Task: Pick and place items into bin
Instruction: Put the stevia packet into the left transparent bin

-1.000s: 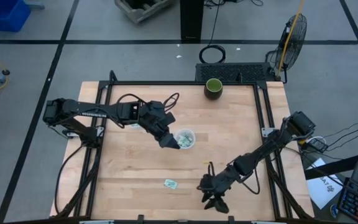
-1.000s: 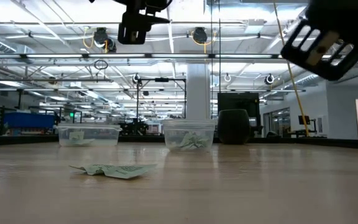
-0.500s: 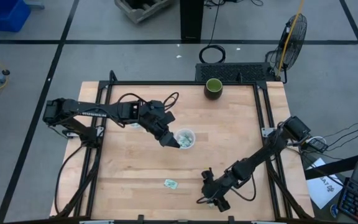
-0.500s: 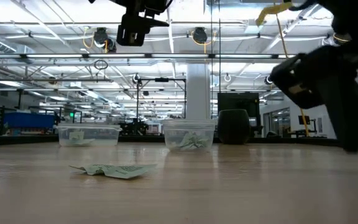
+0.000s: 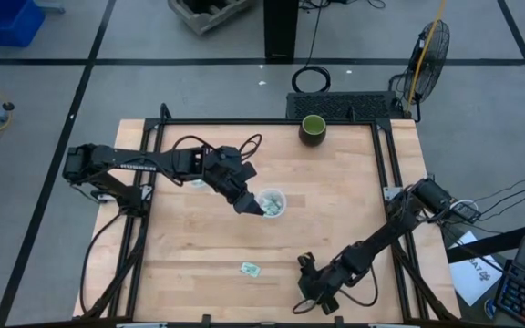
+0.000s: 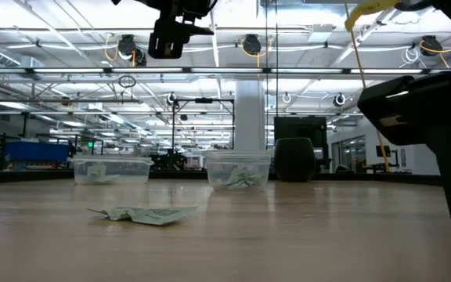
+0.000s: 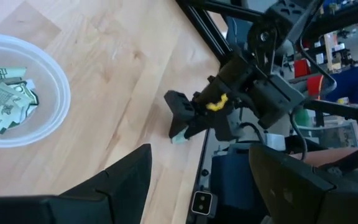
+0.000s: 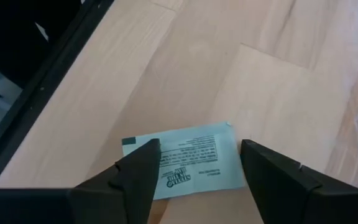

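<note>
Right hand low at the near edge of the surface, right of middle, fingers apart and straddling a packet lying flat on the wood. Packet set in from the black frame rail along that edge, a broad band of wood left between the two. Not clamped yet; fingertips either side, packet flat between them.

Left hand raised over the middle of the surface, just beside a clear cup, fingers spread wide, holding nothing. Green-and-white packets already lying crumpled in that cup. Second clear cup farther left in the low view, also with something pale green inside.

Another packet loose on the wood, left of the right hand and nearer the front edge than the cup, well apart from both hands. Seen from table height, lying slightly crumpled.

Dark green cup at the far edge, well clear of both arms.

Broad bare wood between the middle cup and the right edge, and across the left front corner. Right arm stretched diagonally from the right side down to the front edge.
</note>
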